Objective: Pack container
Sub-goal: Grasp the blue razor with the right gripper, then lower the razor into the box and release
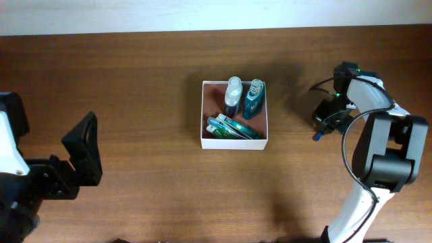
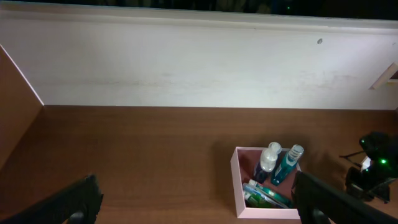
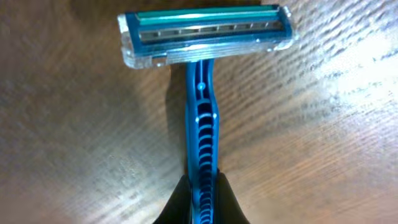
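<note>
The container (image 1: 205,115), a square white-walled box with a reddish-brown inside, stands mid-table and also shows in the left wrist view (image 2: 237,186). It holds a white-capped bottle (image 1: 233,94), a teal bottle (image 1: 253,99) and green and blue tubes (image 1: 231,127). My right gripper (image 1: 327,119) is low over the table to the right of the container and is shut on the handle of a blue razor (image 3: 202,124), whose head lies on the wood. The razor's blue tip shows in the overhead view (image 1: 316,136). My left gripper (image 1: 79,158) is open and empty at the far left.
A white wall (image 2: 186,68) runs along the table's far edge. The right arm's cable (image 1: 347,145) loops above the table on the right.
</note>
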Controlling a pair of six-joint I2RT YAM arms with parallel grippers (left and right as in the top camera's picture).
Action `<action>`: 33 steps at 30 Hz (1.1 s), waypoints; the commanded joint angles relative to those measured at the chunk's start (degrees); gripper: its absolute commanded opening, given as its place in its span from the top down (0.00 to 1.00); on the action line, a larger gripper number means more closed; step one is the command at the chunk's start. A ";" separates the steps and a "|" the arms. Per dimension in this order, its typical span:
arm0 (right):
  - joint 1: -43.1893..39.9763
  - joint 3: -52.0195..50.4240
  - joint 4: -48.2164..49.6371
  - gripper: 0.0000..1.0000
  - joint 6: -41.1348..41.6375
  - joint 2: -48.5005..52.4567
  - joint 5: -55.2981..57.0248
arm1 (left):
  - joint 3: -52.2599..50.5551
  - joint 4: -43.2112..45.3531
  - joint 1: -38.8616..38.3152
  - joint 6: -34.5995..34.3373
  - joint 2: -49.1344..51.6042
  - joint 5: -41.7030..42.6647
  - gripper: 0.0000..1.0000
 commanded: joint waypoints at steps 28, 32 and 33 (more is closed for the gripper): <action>36.98 1.97 1.51 0.96 -66.58 -21.51 -6.45 | -0.04 0.00 0.17 1.07 0.20 -0.79 0.01; 36.98 1.97 0.09 0.89 -73.94 -17.62 -6.01 | -0.07 0.00 0.17 1.07 0.20 -0.79 0.01; 36.98 1.97 0.15 0.66 -74.05 -17.07 -6.01 | -0.04 0.00 0.17 1.07 0.20 -0.79 0.01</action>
